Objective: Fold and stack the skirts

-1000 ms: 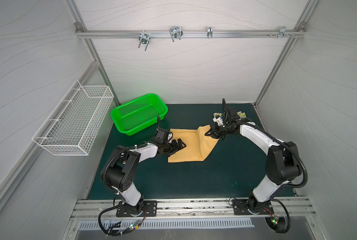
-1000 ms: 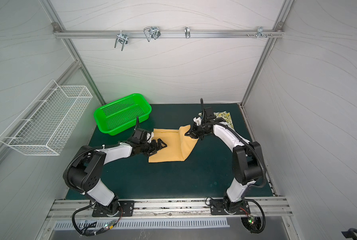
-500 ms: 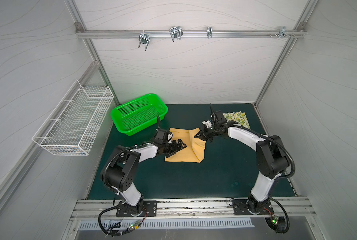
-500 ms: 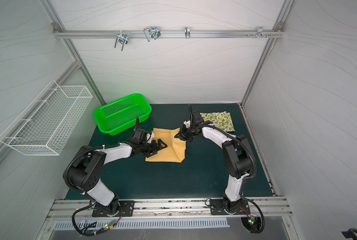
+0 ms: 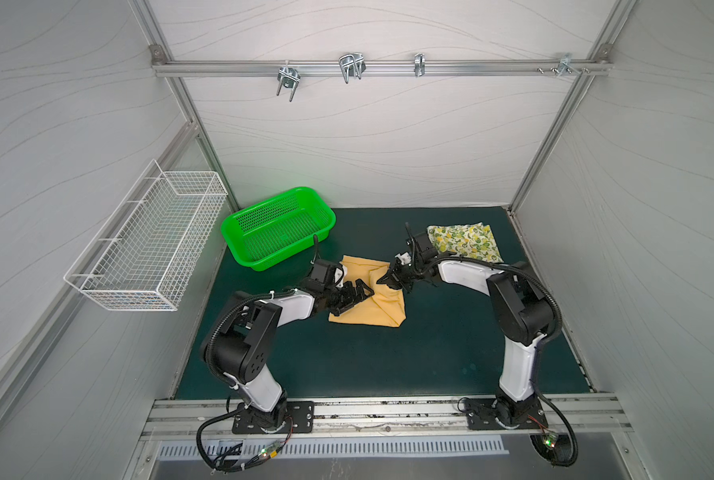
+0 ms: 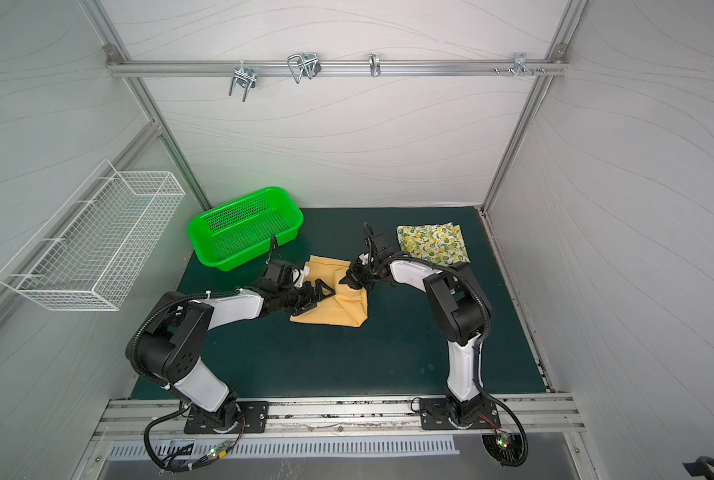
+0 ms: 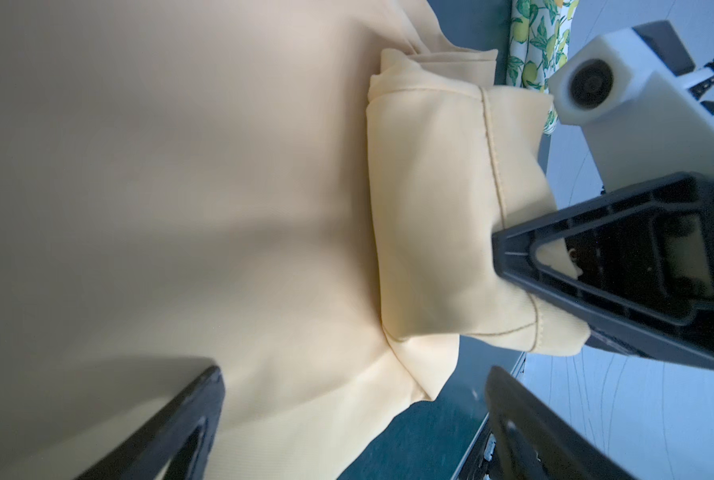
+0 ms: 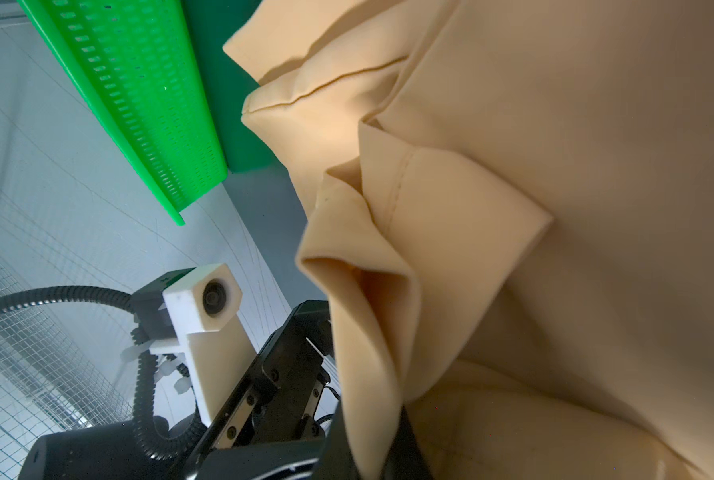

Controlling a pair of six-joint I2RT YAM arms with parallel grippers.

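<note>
L end effector [image 5: 352,296] apart | R end effector [image 5: 384,281] clamped on mustard skirt [image 5: 374,313]

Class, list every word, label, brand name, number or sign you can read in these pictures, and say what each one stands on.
No text can be read in any view.
The mustard skirt is plain cloth with stitching only.
The lemon-print skirt shows a pattern of lemons and leaves, no letters.
The green basket bears no visible label or brand.
</note>
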